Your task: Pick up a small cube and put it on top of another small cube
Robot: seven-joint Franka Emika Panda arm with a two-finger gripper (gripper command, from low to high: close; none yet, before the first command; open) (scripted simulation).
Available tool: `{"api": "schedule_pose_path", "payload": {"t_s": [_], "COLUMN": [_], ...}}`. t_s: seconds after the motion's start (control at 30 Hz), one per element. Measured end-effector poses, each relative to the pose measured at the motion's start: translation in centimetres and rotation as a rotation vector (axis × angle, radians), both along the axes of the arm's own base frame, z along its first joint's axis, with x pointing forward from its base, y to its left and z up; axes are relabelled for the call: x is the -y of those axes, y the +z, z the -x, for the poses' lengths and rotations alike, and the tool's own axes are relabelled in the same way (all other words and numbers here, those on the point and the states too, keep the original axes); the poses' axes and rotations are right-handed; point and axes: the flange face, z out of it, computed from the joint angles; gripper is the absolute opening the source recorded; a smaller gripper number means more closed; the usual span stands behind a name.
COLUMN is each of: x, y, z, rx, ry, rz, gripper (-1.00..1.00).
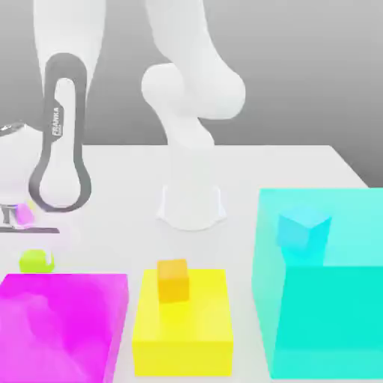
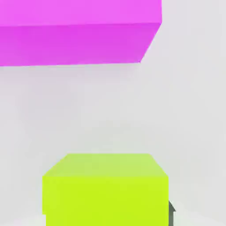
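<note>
the small lime cube point(image 1: 34, 260) is sitting on the white table point(image 1: 284, 168) at the exterior view's left, just behind the far edge of the magenta block point(image 1: 63, 325). in the hand view the same lime cube point(image 2: 106, 190) is lying close to the camera, with the magenta block point(image 2: 75, 31) beyond it and bare table between the two. a dark finger point(image 2: 171, 212) is showing at one side of the cube, right against its face — the fingers are pinching the lime cube.

the white arm point(image 1: 63, 135) is reaching down toward that corner of the table, its base point(image 1: 191, 206) standing near the table's middle. a small pale purple object point(image 1: 25, 214) is showing at the gripper, above the lime cube, partly blurred.

further along the front row, the orange small cube point(image 1: 173, 280) is resting on top of the yellow block point(image 1: 182, 329) — and the light blue small cube point(image 1: 302, 230) is resting on top of the large cyan block point(image 1: 322, 299) at the exterior view's right.
</note>
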Motion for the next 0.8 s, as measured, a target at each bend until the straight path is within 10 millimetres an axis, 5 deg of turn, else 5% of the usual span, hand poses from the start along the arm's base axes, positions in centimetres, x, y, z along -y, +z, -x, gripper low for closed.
{"api": "schedule_pose_path", "payload": {"t_s": [0.17, 0.23, 0.53, 0.8], "x": [0.0, 0.6, 2.6, 0.3], "y": [4.8, 5.9, 10.5, 15.7], "z": [-0.1, -1.8, -14.0, -25.3], "rx": [0.001, 0.001, 0.0, 0.0], "ry": [0.003, 0.084, 0.614, 1.109], "rz": [-0.001, -0.002, -0.004, -0.003], "gripper": [-1.0, -1.0, -1.0, -1.0]}}
